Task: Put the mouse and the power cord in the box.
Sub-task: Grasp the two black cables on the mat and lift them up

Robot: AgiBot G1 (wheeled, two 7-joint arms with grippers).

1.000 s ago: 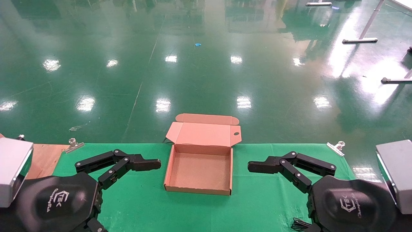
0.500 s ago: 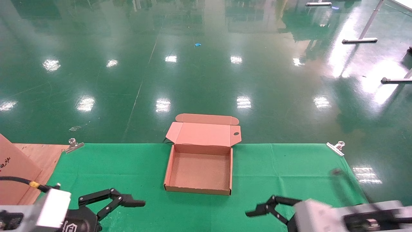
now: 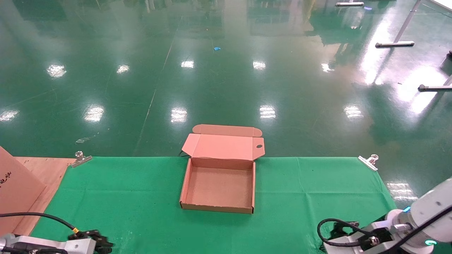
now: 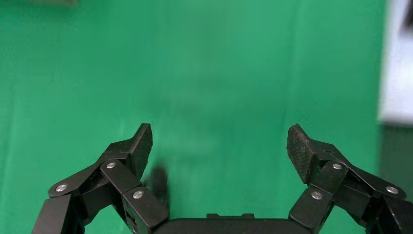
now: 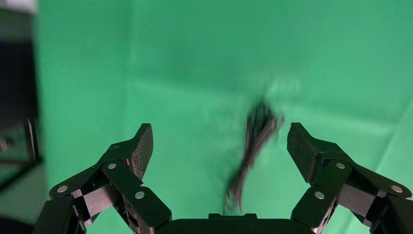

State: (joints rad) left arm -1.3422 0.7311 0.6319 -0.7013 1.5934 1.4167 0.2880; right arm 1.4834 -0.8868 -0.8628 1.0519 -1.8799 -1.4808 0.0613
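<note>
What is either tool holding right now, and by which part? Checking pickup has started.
Nothing: left tool and right tool are both open and empty.

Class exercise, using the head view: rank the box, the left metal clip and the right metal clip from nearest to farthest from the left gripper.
Measured from the left gripper, low at the near left edge of the cloth:
1. Left metal clip, at the far left corner of the green cloth.
2. Box, centre of the cloth, lid open.
3. Right metal clip, at the far right corner.
</note>
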